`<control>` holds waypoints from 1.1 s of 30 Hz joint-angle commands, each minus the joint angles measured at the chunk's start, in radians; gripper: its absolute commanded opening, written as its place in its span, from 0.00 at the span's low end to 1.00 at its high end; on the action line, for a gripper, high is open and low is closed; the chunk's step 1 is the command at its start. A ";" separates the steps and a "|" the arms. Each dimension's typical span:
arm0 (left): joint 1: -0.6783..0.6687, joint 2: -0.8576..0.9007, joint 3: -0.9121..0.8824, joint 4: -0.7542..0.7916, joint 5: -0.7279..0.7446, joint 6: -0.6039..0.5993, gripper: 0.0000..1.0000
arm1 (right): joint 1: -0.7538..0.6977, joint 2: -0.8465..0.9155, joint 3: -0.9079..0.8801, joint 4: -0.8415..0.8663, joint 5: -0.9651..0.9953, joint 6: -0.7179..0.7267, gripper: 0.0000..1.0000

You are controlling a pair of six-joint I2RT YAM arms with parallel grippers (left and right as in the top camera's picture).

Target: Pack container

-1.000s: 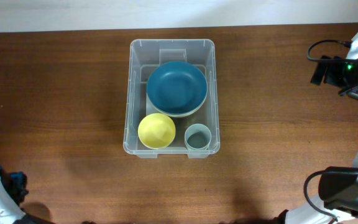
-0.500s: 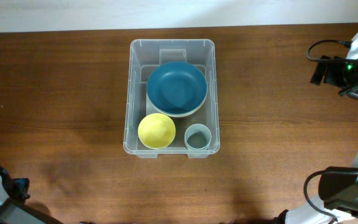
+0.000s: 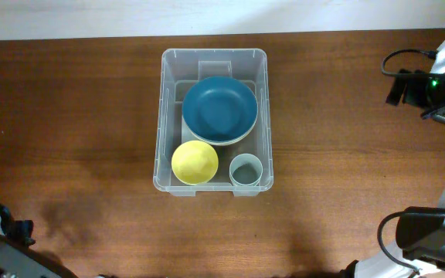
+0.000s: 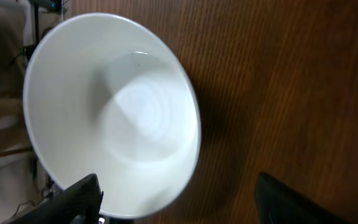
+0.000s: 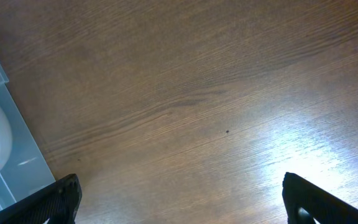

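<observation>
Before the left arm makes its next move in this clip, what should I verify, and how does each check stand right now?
1. Left gripper open: ok, jaws wide apart, nothing clamped.
2. White bowl upright and empty on the table: ok.
3. White bowl centred between the jaws: not ok, it sits off to one side, with only its near rim between them.
4. Room in the container: cannot tell; the blue bowl, yellow bowl and cup cover most of its floor.
5. Right gripper out of the way: ok, open above the table beside the container.
</observation>
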 commanded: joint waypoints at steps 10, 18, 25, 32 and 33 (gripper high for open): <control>0.016 0.100 -0.017 0.068 0.018 0.009 0.30 | 0.000 -0.031 -0.002 0.000 0.005 0.001 0.99; 0.015 0.100 -0.016 0.084 0.079 0.009 0.01 | 0.000 -0.031 -0.002 0.000 0.005 0.001 0.99; 0.014 0.087 0.037 0.066 0.299 0.073 0.01 | 0.000 -0.031 -0.002 0.000 0.005 0.001 0.99; -0.091 -0.023 0.201 -0.014 0.385 0.119 0.01 | 0.000 -0.031 -0.002 0.000 0.005 0.001 0.99; -0.122 -0.046 0.233 -0.029 0.385 0.127 0.00 | 0.000 -0.031 -0.002 0.000 0.005 0.001 0.99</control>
